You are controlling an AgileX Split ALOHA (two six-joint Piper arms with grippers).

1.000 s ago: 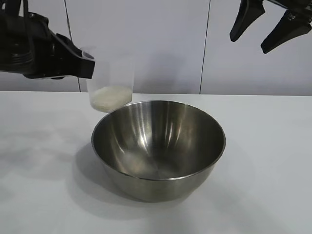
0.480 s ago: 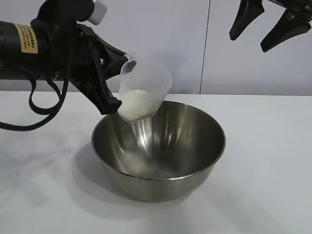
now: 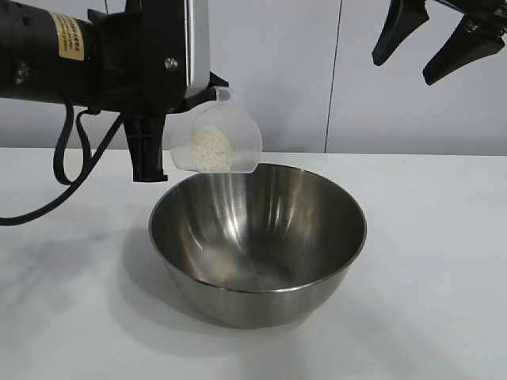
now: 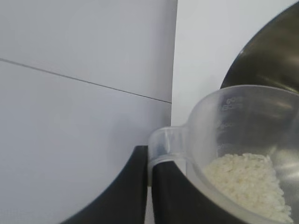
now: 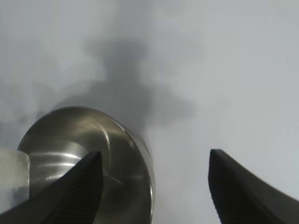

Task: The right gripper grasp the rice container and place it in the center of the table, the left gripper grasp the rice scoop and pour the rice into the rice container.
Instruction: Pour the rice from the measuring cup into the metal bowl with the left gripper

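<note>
The rice container (image 3: pixel 257 237), a wide steel bowl, stands in the middle of the white table (image 3: pixel 428 261). My left gripper (image 3: pixel 170 119) is shut on the handle tab of the rice scoop (image 3: pixel 218 138), a clear plastic cup tipped on its side above the bowl's far left rim. The rice (image 3: pixel 210 146) lies in a heap inside the tipped cup. In the left wrist view the fingers (image 4: pixel 175 196) pinch the scoop's tab (image 4: pixel 163 147), with rice (image 4: pixel 247 182) inside and the bowl (image 4: pixel 271 60) behind. My right gripper (image 3: pixel 428 43) is open and empty, raised high at the back right; it (image 5: pixel 154 161) looks down on the bowl (image 5: pixel 84 144).
A pale panelled wall (image 3: pixel 333 71) stands behind the table. A black cable (image 3: pixel 67 166) hangs from the left arm over the table's left side.
My left gripper has rolled further and lifted slightly, tipping the scoop from upright to nearly on its side over the bowl's rim. The right gripper and bowl have not moved.
</note>
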